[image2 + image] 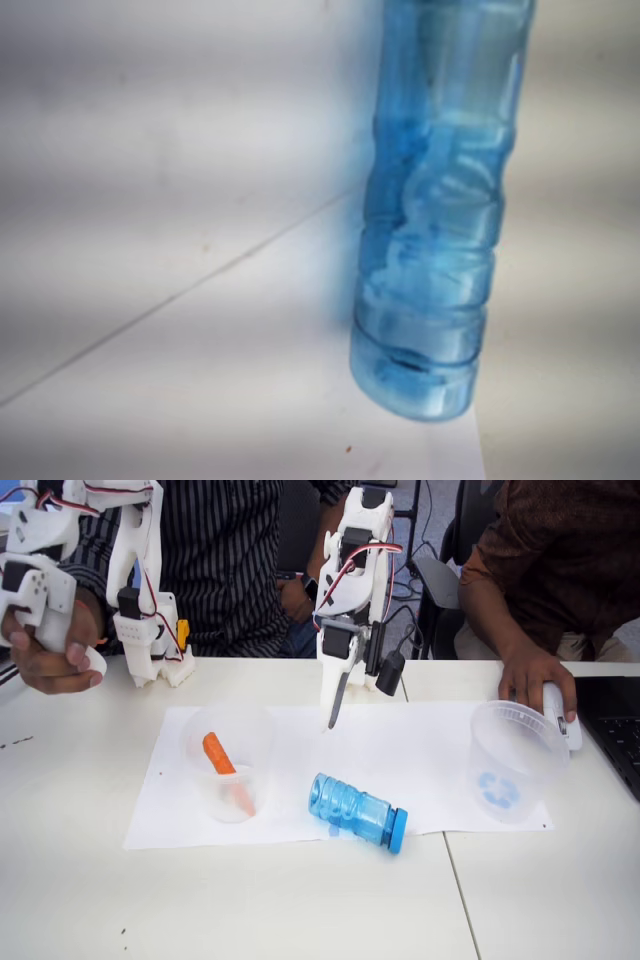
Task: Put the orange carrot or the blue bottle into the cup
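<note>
Blue bottle (357, 814): lay on its side, near edge of white paper (420, 750), cap to the right; wrist view (435, 220) showed ribbed body close.
Orange carrot (218, 755): leaned inside left clear cup (228, 763).
Cup (512, 761): right, blue mark on base, upright; person's hand (535, 680) at its far rim.
Claw (333, 720): far centre, hung above paper, held nothing; jaw gap can't tell.
Surface (300, 900): white.

You see a translucent blue bottle (349, 811) with ribbed sides and a solid blue cap, an orange carrot (218, 755) in a clear cup, a blue mark on the other clear cup (512, 760), white paper (420, 750)
</note>
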You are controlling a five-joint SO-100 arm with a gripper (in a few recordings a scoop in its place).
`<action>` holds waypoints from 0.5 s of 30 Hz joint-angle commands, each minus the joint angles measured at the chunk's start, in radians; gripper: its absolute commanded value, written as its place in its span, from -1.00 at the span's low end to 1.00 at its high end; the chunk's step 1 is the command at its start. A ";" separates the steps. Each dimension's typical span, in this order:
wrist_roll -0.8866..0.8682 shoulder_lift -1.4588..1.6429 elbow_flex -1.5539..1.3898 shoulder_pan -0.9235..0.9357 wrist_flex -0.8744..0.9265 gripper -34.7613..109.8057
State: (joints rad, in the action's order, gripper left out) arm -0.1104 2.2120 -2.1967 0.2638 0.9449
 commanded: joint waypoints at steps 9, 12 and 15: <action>-0.043 -0.140 0.244 0.015 0.100 -0.12; -0.109 -0.186 0.301 0.017 0.150 -0.12; -0.155 -0.239 0.370 0.017 0.198 -0.12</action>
State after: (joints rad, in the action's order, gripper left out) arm -0.2071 1.9819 -1.9727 0.2730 1.0999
